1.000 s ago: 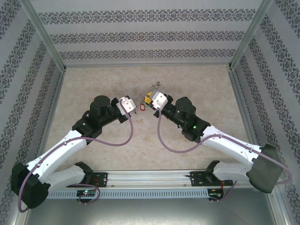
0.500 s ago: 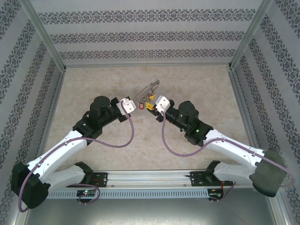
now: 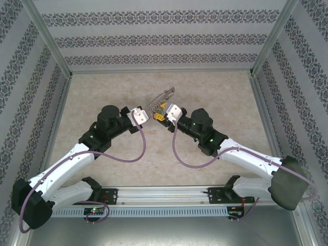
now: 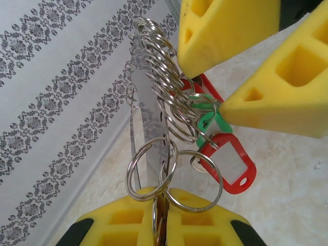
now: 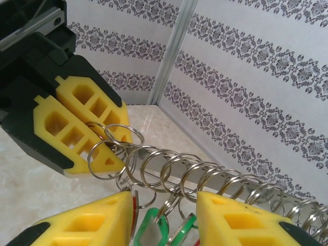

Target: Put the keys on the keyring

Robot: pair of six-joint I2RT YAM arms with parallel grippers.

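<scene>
Far left: left wall (image 3: pixel 28 72), pale paper with grey damask bands, an aluminium post (image 3: pixel 48 43) at its corner; back wall (image 3: pixel 164 36) papered alike. Work surface: table (image 3: pixel 102 87), beige, mottled like stone, matt; a rail (image 3: pixel 169 193) along the near edge carries both bases.

At mid-table the left gripper (image 4: pixel 160 207) has its yellow fingers pressed together with metal wire in the seam, seemingly the near end of the keyring (image 3: pixel 162 98). The keyring is held off the table, slanting up and right toward the back wall; small rings (image 5: pixel 205 174) crowd along it like a coil, two looser ones hanging right at the left fingers. Under the coil dangle the keys (image 4: pixel 210 125); green tags (image 5: pixel 151 228) above, a red tag (image 4: pixel 231 165) lowest; blades mostly hidden.

Opposite, the right gripper (image 5: pixel 164 201) faces the left one, fingers spread, both on the same side of the coil; whether they touch the rings, cannot tell.

Far right: right wall (image 3: pixel 302 72), same paper.
</scene>
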